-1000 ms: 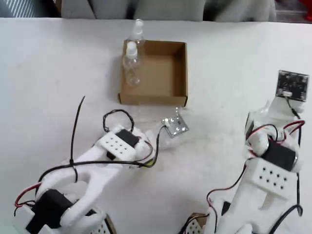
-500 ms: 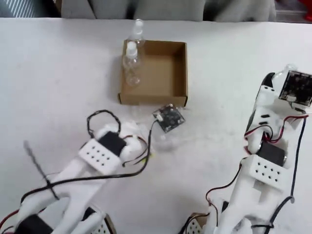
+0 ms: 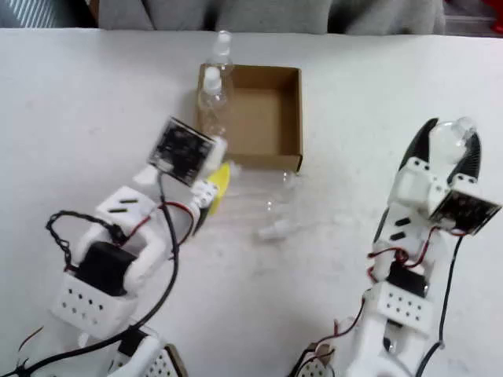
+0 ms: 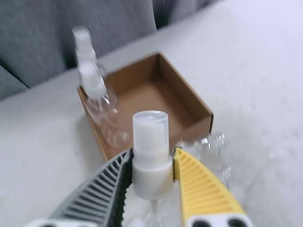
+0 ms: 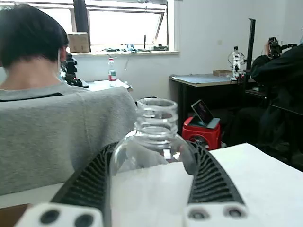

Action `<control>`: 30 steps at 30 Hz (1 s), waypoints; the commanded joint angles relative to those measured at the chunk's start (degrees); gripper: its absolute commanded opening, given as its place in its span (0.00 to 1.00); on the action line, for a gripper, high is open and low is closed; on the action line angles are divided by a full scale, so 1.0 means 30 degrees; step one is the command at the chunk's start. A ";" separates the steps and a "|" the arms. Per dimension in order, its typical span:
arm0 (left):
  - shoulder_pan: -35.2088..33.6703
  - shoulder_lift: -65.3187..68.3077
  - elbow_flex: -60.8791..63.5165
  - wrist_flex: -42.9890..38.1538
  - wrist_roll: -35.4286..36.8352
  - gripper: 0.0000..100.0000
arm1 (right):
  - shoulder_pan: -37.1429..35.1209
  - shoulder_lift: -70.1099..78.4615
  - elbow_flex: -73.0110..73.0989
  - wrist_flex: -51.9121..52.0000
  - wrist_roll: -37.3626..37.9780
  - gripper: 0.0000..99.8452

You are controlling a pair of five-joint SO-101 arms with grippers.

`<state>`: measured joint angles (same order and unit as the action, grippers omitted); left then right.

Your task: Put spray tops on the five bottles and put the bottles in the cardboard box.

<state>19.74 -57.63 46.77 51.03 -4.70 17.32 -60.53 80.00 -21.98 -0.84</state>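
Left gripper (image 4: 151,163) jaws clamped on a spray top (image 4: 150,137), held upright with its tube hanging below. In the high view this gripper (image 3: 214,184) sits just beside the box's (image 3: 292,118) near left corner, above the table (image 3: 94,102).

Right gripper (image 5: 154,158) jaws clamped round the body of an open bottle (image 5: 154,125), neck up, no top on it. High view puts that gripper (image 3: 451,149) and bottle (image 3: 453,135) at the right side, well apart from the box.

One capped bottle (image 3: 212,98) stands inside the box against its left wall. Another capped bottle (image 3: 224,45) stands inside too, in the back left corner. Clear bottles (image 3: 275,188) lie on the table just in front of the box; count too blurred to tell.
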 commanded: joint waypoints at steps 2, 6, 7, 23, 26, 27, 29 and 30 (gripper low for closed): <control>-0.0718 -0.0659 -0.3663 -0.2374 0.1084 0.07 | -0.2652 -0.5407 0.2081 0.0630 -0.0293 0.02; -0.0718 -0.0659 -0.5158 -0.4220 0.1905 0.07 | -0.6286 -1.0681 0.2960 0.6432 -0.0440 0.02; -0.0718 -0.0659 -0.5509 -0.4718 0.2110 0.07 | -0.7458 -1.1971 0.2960 0.8103 -0.0440 0.02; -0.0484 0.2974 -1.2806 -0.7062 0.2491 0.07 | -1.7597 -1.2996 0.3136 1.3231 -0.1348 0.02; 0.0190 0.4908 -1.5267 -0.5245 0.2960 0.07 | -1.7626 -1.3026 0.3575 1.3201 -0.1377 0.02; 0.0454 0.5407 -1.5941 -0.4659 0.3370 0.07 | -1.7626 -1.3026 0.3751 1.2996 -0.1377 0.02; 0.1187 0.6256 -1.7026 -0.3546 0.4190 0.07 | -1.7568 -1.3026 0.4308 1.2264 -0.1260 0.02; 0.1685 0.6549 -1.7407 -0.3048 0.4396 0.07 | -1.7538 -1.3026 0.4571 1.1824 -0.1231 0.02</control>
<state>20.18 -41.98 2.55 36.35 4.79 -35.25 -99.91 93.45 16.79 -4.35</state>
